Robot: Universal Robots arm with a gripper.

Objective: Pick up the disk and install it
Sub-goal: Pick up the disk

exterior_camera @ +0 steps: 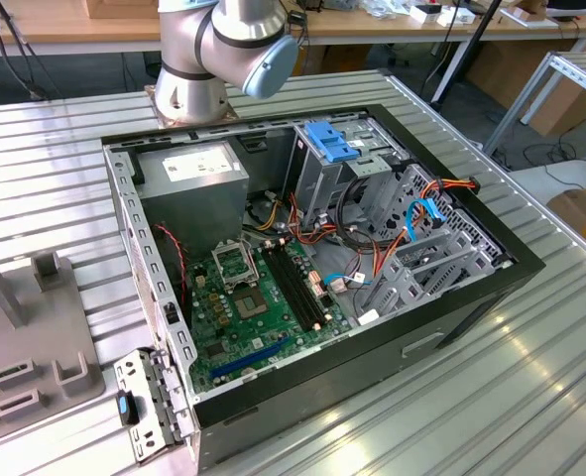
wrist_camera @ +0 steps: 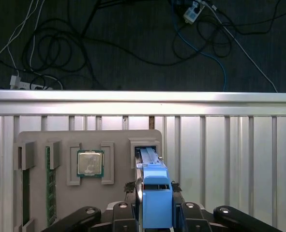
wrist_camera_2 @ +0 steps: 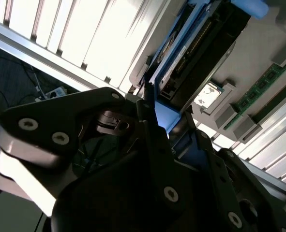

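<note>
**One disk [wrist_camera: 150, 159] clamped in its slot**

The gripper [wrist_camera: 155, 193] is closed across the disk, which stands on edge in a slot of the grey holder [wrist_camera: 118, 140] on the bench [wrist_camera: 230, 159]. A straight, square lift should keep it from binding on the slot walls.

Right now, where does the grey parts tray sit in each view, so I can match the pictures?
Exterior view: the grey parts tray lies at the exterior view's left edge, beside the open computer case.
First wrist view: the tray holds the disk on edge in a slot.
Second wrist view: the tray lies behind the disk.
Shared landmark: the ribbed metal table under the tray.
</note>
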